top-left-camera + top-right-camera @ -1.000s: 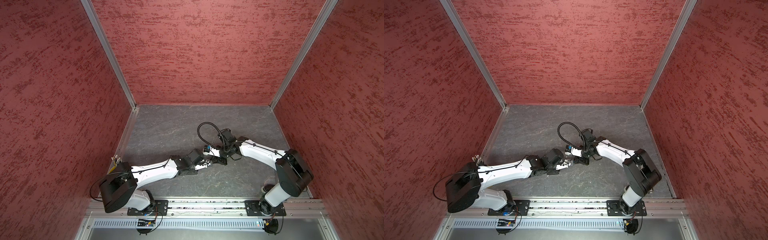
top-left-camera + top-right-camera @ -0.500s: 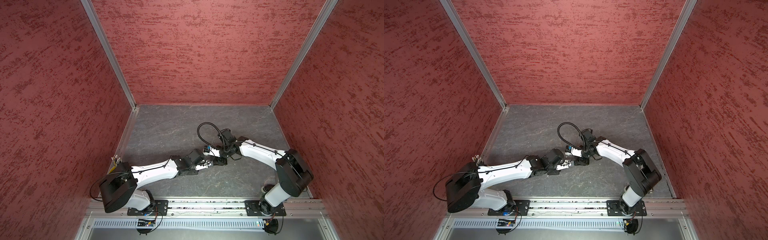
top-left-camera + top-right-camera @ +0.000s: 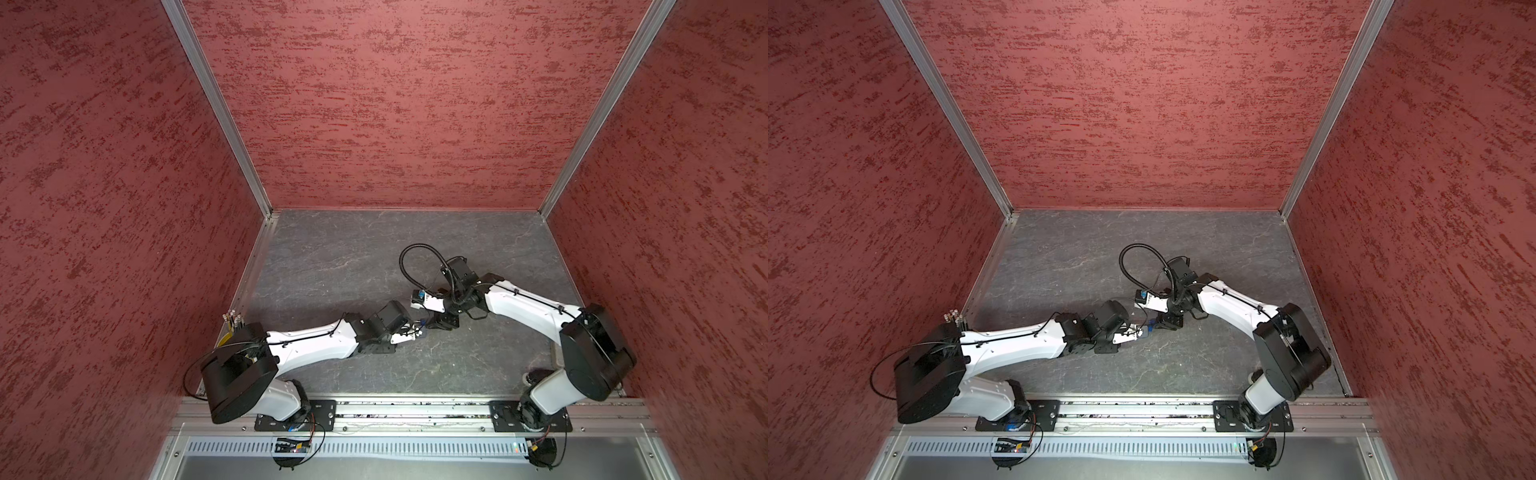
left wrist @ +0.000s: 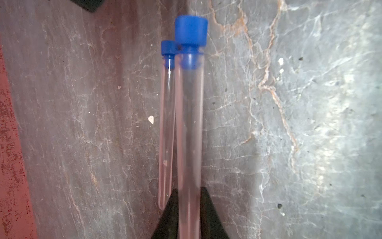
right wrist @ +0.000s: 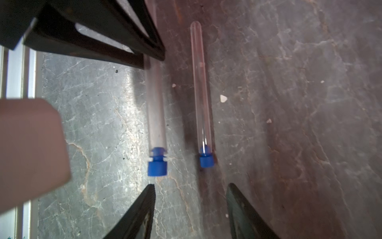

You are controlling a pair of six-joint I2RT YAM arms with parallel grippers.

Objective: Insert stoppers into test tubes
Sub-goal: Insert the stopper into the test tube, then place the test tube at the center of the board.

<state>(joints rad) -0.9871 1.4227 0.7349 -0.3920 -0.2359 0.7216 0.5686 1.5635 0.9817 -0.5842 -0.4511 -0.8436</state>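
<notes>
1. Left gripper [image 4: 189,194]: jaws clamped on one test tube [image 4: 189,124], gripping well back from its mouth. The tube is carried clear of the grey veined table [image 4: 289,124].
2. A blue stopper [image 4: 191,31] sits in that tube's mouth. In the right wrist view its ribs show outside the rim, so it looks only part-seated.
3. The second test tube [image 5: 201,93] lies flat on the table just beside the held one and roughly parallel to it. The second stopper [image 5: 206,161] is already in its mouth.
4. Right gripper [image 5: 191,185]: jaws stand well apart, nothing between them.
5. Key relation: the held tube's long axis points toward the right gripper, stopper end first. The blue stopper is just ahead of the right fingertips, off toward one jaw rather than centred in the gap. The right arm is nearer the stopper; the left grips only glass.
6. Judgement: the task is nearly done. Any further seating push should run straight along the tube's axis. A sideways load could lever the thin glass in the left grip.
</notes>
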